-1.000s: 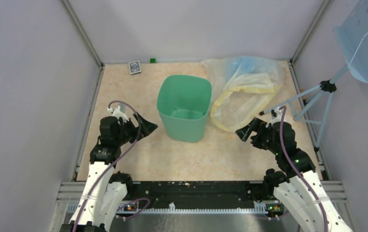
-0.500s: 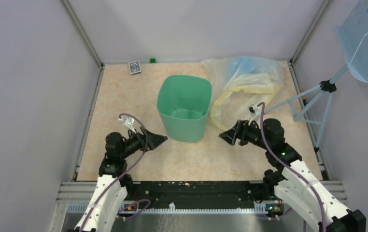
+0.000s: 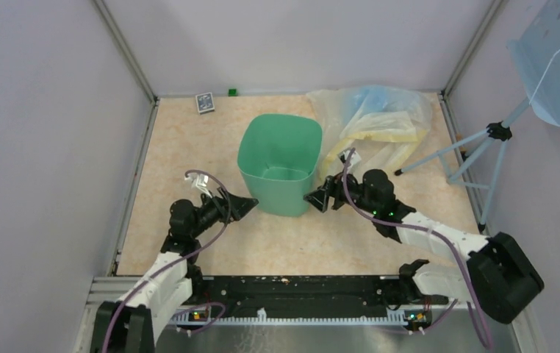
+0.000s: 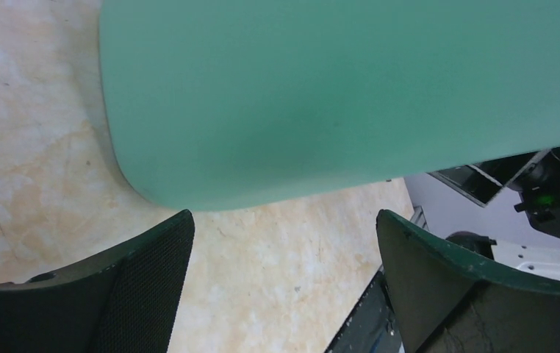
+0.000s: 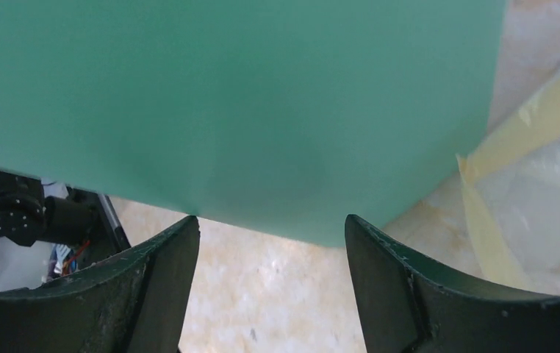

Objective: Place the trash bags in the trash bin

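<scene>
**Operator:** What does the top view give me?

**Spotter:** You have a beige marbled table closed in by plain grey walls. There are metal posts at the far corners and a black rail along the near edge. The bin stands upright near the table's middle, mouth up. The blue bag lies crumpled in the far right corner and shows through the clear bag. I can't tell whether it is inside or beneath it. The clear bag spreads from that corner to just beside the bin. A card box and a small green cube sit at the far edge, left of the bin. Past the right edge, a tripod carries a pale blue perforated panel.

**Operator:** And my arms?

**Spotter:** Both are low. Your left gripper is just beside the bin's near left corner, and your right gripper is just beside its near right corner.

**Operator:** Left wrist?

**Spotter:** Your left gripper has its jaws wide apart, holding nothing. The bin fills the top, with bare table below.

**Operator:** Right wrist?

**Spotter:** Your right gripper also has its jaws apart, gripping nothing. The bin is straight ahead, with table between the tips. The clear bag, with its yellow band, lies at the right. I can't tell whether either tip touches the bin.
</scene>
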